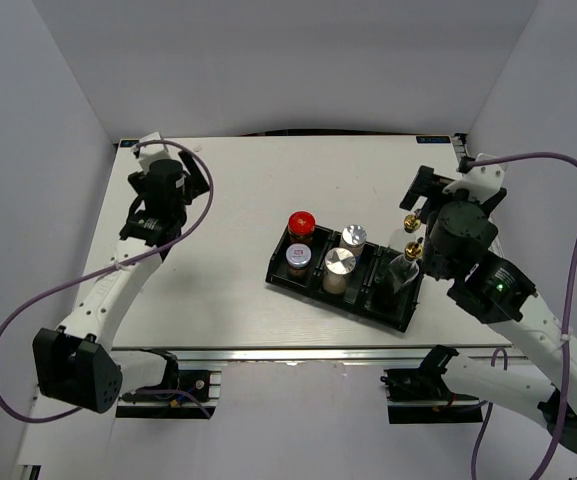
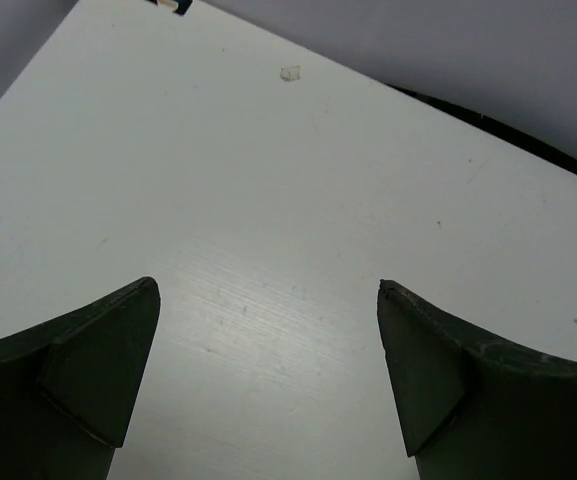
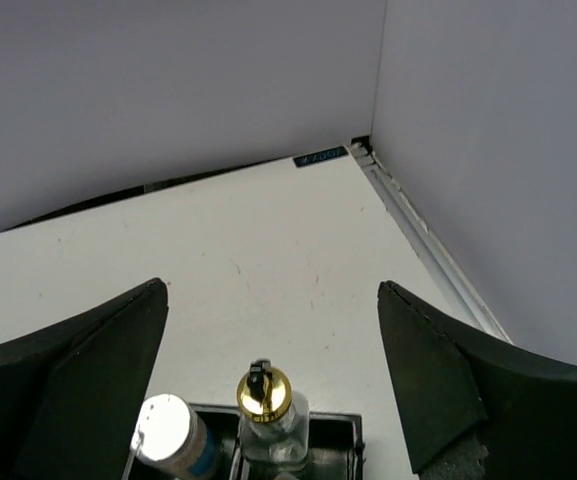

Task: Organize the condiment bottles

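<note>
A black tray [image 1: 393, 318] right of centre holds the condiment bottles. In its left compartment stand a red-capped jar [image 1: 300, 222] and a small pale-lidded jar [image 1: 297, 256]. Two silver-capped shakers [image 1: 353, 236] [image 1: 339, 264] fill the middle one. Two clear glass bottles with gold tops [image 1: 409, 218] [image 1: 414, 245] stand in the right one. My right gripper [image 1: 444, 175] hovers open just behind that end. Its wrist view shows one gold top [image 3: 265, 393] and a silver cap [image 3: 163, 425] low between the fingers of the right gripper [image 3: 270, 290]. My left gripper [image 1: 175, 158] [image 2: 267, 285] is open over bare table at the far left.
Grey walls close in the table at the back and both sides. A metal rail [image 3: 428, 240] runs along the right edge to the back corner. A tiny pale scrap [image 2: 290, 72] lies near the back edge. Purple cables [image 1: 28, 310] loop off both arms.
</note>
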You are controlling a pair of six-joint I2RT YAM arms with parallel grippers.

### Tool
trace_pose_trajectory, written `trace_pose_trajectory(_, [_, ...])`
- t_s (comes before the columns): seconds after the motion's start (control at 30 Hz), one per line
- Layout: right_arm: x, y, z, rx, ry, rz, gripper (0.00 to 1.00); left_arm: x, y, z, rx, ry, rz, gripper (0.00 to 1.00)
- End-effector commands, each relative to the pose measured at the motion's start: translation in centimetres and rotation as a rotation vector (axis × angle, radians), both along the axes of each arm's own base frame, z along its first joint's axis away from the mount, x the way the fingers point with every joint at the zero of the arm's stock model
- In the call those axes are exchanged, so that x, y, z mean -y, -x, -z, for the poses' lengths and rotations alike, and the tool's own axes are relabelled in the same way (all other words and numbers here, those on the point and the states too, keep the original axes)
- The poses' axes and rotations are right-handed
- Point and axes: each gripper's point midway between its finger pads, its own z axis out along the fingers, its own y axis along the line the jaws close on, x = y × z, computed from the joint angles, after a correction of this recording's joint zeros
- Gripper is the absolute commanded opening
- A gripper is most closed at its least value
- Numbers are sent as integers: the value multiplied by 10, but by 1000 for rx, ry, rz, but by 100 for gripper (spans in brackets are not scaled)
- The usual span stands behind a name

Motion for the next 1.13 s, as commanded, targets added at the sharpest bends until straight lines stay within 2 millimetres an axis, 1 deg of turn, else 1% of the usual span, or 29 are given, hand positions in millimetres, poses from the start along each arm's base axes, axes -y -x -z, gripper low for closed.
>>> trace_pose_trajectory(0.0, [16,-1,-54,138,-30,35,89,-10,12,-17,88,91,15,98])
trace_pose_trajectory(0.07, [15,-14,-57,124,10,24,89,-20,14,-9,73,91,-7,98])
trace_pose_trajectory(0.1, [6,-23,-58,111,29,-22,89,-30,13,1,48,87,-36,98])
trace_pose_trajectory(0.13, [7,-47,-46,53,49,8,89,-34,12,6,31,95,-45,98])
trace_pose_trajectory(0.17, [4,-61,-40,14,48,-16,89,-36,10,11,11,96,-44,98])
trace_pose_trajectory(0.2, [-5,-69,-43,-26,45,-96,89,-41,10,17,-14,96,-53,98])
trace_pose_trajectory(0.23, [5,-90,-29,-76,55,-55,89,-42,8,22,-31,95,-55,98])
trace_pose_trajectory(0.3, [13,-102,-33,-66,49,-39,90,-48,10,26,-39,88,-72,98])
trace_pose_trajectory(0.33, [26,-112,-29,-81,53,-12,89,-50,12,24,-34,85,-77,98])
trace_pose_trajectory(0.4, [27,-121,-25,-120,25,-78,89,-54,16,26,-32,82,-85,98])
trace_pose_trajectory(0.43, [40,-129,-16,-152,14,-56,89,-54,20,20,-13,86,-84,98])
trace_pose_trajectory(0.47, [42,-132,-9,-173,6,-70,89,-55,22,18,-4,86,-85,98])
trace_pose_trajectory(0.5, [40,-134,7,-207,-9,-97,90,-56,25,15,2,85,-89,98])
trace_pose_trajectory(0.53, [49,-134,12,-200,-21,-79,89,-57,29,16,3,80,-89,98])
trace_pose_trajectory(0.57, [52,-134,19,-204,-28,-78,89,-59,35,8,32,78,-93,98])
trace_pose_trajectory(0.6, [51,-134,28,-213,-50,-98,89,-61,38,4,50,76,-99,98])
trace_pose_trajectory(0.63, [61,-132,44,-233,-66,-81,89,-62,43,7,53,76,-105,98])
trace_pose_trajectory(0.67, [60,-131,52,-244,-81,-97,89,-64,49,-2,85,79,-111,98])
trace_pose_trajectory(0.7, [63,-130,57,-248,-86,-87,89,-65,52,-5,99,81,-111,98])
trace_pose_trajectory(0.73, [65,-125,68,-258,-91,-79,89,-65,54,-7,111,82,-109,98])
trace_pose_trajectory(0.77, [67,-125,67,-235,-94,-66,89,-65,57,-8,118,84,-107,98])
trace_pose_trajectory(0.8, [69,-123,69,-223,-101,-55,89,-65,60,-14,142,87,-103,98])
trace_pose_trajectory(0.83, [70,-117,63,-191,-107,-49,89,-65,61,-17,150,87,-104,98])
trace_pose_trajectory(0.87, [70,-116,69,-175,-107,-50,89,-65,62,-17,157,90,-101,98])
trace_pose_trajectory(0.9, [70,-113,68,-158,-104,-52,89,-64,63,-19,168,97,-97,98])
trace_pose_trajectory(0.93, [71,-105,60,-124,-101,-51,89,-63,63,-20,172,101,-96,98])
trace_pose_trajectory(0.97, [73,-102,65,-122,-100,-45,89,-63,63,-19,172,103,-95,98])
trace_pose_trajectory(1.0, [75,-98,58,-88,-100,-38,90,-63,63,-19,178,107,-95,98])
trace_pose_trajectory(1.1, [79,-93,58,-92,-99,-13,89,-64,60,-20,182,101,-100,98])
